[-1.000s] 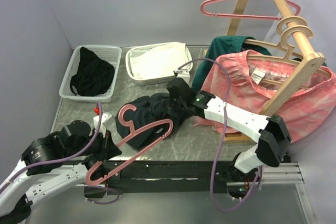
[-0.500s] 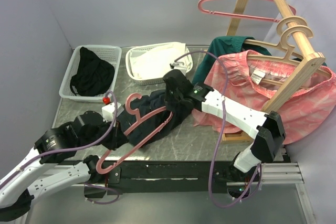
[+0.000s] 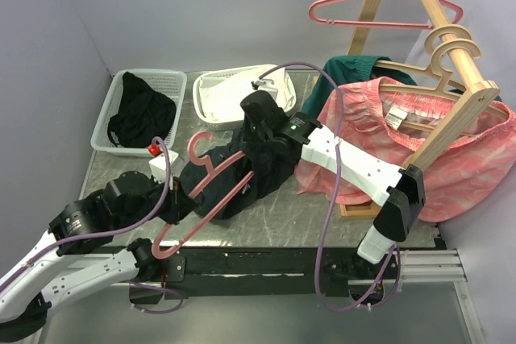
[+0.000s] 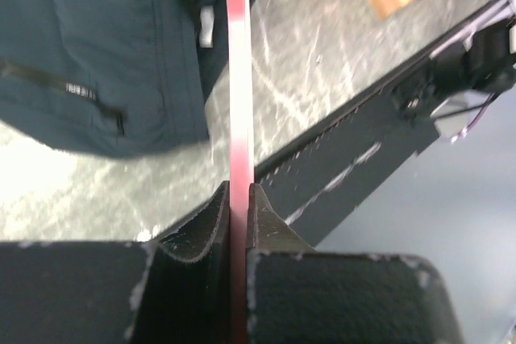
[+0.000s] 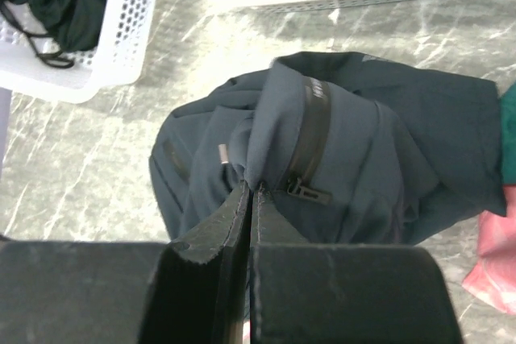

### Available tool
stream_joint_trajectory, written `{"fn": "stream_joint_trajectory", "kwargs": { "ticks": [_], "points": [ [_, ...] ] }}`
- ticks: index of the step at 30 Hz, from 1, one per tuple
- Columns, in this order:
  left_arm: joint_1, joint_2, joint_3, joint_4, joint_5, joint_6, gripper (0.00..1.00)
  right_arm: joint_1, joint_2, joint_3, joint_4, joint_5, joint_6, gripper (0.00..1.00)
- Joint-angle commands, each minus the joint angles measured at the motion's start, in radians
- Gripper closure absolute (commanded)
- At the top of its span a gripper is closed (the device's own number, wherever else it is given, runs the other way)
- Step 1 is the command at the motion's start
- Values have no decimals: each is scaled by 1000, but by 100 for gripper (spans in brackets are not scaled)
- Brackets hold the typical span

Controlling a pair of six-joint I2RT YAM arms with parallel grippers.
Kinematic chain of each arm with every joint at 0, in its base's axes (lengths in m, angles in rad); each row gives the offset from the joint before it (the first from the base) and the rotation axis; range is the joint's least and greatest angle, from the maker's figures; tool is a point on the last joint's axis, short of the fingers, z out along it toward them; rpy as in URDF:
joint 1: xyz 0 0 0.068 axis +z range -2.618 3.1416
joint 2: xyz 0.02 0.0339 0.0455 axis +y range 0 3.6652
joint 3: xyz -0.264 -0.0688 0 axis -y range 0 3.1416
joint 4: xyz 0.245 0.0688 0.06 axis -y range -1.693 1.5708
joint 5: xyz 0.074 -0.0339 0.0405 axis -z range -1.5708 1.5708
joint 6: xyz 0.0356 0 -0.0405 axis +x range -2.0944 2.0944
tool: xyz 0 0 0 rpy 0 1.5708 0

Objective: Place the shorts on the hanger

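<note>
**— Where is your left claw?**
— My left claw (image 4: 239,199) is toward the near-left corner of the desk. It is pressed tight on one thin bar of the pink hanger (image 3: 211,191). The hook points toward the far edge and the low end reaches the near edge.

**— And the shorts?**
— The shorts (image 3: 242,168) are dark navy and bunched mid-desk, with the hanger crossing their left side. My right claw (image 5: 250,192) pinches a fold beside the zip and holds it raised.

**— Which step is this?**
— Threading, I'd judge, since the shorts already cover the hanger's right end. The next move calls for drawing the raised cloth across the hanger's bar while my left grip holds the frame from twisting.
</note>
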State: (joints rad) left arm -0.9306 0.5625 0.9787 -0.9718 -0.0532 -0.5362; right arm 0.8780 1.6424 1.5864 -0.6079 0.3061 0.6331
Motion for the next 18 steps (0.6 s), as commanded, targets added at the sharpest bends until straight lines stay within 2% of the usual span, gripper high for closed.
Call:
{"fn": "stream_joint_trajectory", "kwargs": {
  "ticks": [1,3,6,9,10,15,16,18],
  "points": [
    [1,-21,32,218,-63,7,99,44,16,96,-6,8,2,100],
    [-1,-15,11,269,-65,-14,99,53,17,135,-19,21,-3,100],
    [-1,-30,-69,366,-88,-56,99,52,11,155,-1,10,-15,92],
    [-1,-79,-167,499,-138,-126,99,59,19,167,10,-18,-32,80],
    [-1,-113,-193,539,-170,-142,99,74,10,164,16,-16,-42,72],
    [-1,-225,-363,810,-237,-199,99,108,-53,67,103,-1,-76,49],
    [-1,-243,-379,832,-250,-200,99,122,-85,37,112,11,-81,43],
    [-1,-250,-402,854,-292,-205,99,131,-125,1,132,51,-88,39]
  ]
}}
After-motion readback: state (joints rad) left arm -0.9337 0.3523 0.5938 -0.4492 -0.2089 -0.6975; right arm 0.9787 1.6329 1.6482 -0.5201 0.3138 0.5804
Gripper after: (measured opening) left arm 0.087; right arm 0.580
